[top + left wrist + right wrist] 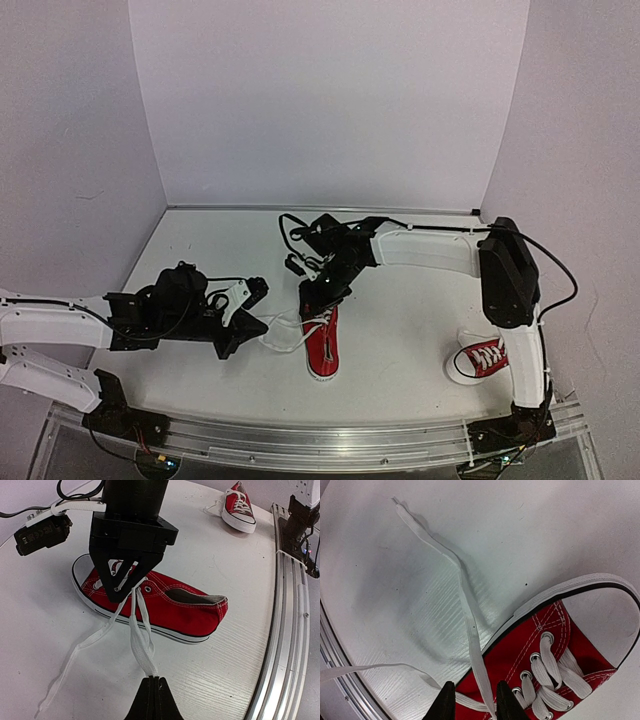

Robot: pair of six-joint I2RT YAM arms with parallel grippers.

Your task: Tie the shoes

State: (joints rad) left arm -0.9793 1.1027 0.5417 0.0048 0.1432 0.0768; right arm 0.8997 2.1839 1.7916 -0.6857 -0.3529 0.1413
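Observation:
A red shoe (pixel 322 348) with a white sole lies mid-table, heel toward the near edge; it also shows in the left wrist view (pixel 190 607) and the right wrist view (pixel 545 655). My left gripper (pixel 250 326) sits left of it, shut on a folded white lace loop (pixel 141 645) pulled taut from the eyelets; its tip shows in the left wrist view (pixel 154 680). My right gripper (pixel 320 292) hangs over the shoe's laced part, jaws slightly open (pixel 474 700), with a lace strand (pixel 465 595) running between the fingers. The second red shoe (pixel 485 357) lies near the right arm's base.
A loose lace end (pixel 75 655) trails across the table left of the shoe. An aluminium rail (pixel 330 435) runs along the near table edge. White walls close the back and both sides. The right arm's cables (pixel 295 230) loop behind the shoe.

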